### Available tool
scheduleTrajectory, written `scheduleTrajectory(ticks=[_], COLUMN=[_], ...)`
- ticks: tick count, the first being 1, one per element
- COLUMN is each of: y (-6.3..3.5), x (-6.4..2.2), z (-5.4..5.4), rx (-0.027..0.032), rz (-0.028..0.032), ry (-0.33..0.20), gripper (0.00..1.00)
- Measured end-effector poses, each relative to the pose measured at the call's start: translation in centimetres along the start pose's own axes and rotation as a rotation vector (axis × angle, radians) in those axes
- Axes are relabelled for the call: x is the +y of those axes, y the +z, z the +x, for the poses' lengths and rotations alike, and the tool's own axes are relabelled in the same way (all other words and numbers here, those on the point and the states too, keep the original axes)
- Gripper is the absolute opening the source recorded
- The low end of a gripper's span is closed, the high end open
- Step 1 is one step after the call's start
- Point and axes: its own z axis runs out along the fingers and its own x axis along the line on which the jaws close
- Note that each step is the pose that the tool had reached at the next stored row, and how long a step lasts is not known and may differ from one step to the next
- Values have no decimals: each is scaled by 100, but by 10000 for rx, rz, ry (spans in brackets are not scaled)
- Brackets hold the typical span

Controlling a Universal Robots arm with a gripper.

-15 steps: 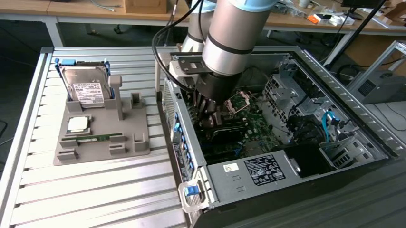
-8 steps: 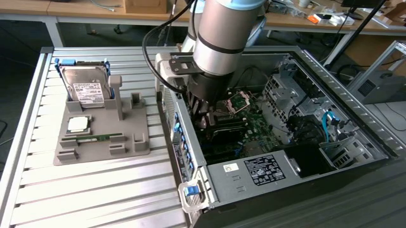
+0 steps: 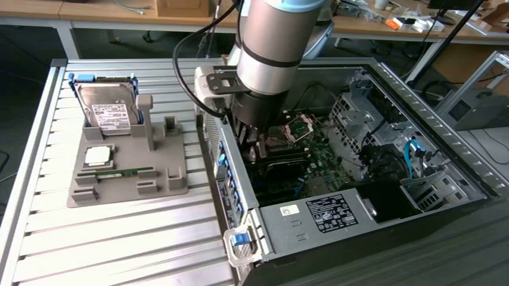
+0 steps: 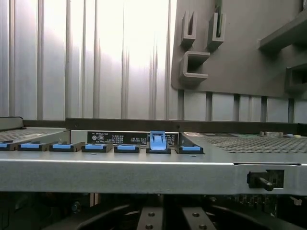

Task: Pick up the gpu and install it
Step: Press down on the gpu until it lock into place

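Note:
My gripper is lowered into the open computer case, close to the case's wall on the exterior view's left, over the motherboard. The arm's wrist covers it from above. In the wrist view the two dark fingertips stand close together, so the gripper is shut. The gpu is hidden under the arm, and I cannot tell whether it is between the fingers. Just past the fingers runs the case's metal edge with a row of blue slot clips, one clip raised.
On the exterior view's left a grey parts tray holds a silver hard drive, a square processor and a green memory stick. Its upright holders stand empty. Drive cages and cables crowd the case's far side.

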Motion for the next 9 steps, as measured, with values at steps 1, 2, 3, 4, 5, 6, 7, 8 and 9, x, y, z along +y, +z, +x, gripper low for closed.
scheduleTrajectory(ticks=[1,2,3,4,5,6,7,8,9], y=[0,1,1,2,2,2,1,1,2], x=[7,13,20,22,25,27,30,30,31], z=[0,0,0,-1,0,0,-1,-1,-1], rx=[0,1,0,0,0,0,1,1,1], rz=[6,12,17,18,18,17,11,14,17], ry=[0,-1,-2,-3,-2,-2,2,2,0], gripper=[11,11,11,11,11,11,11,11,11])
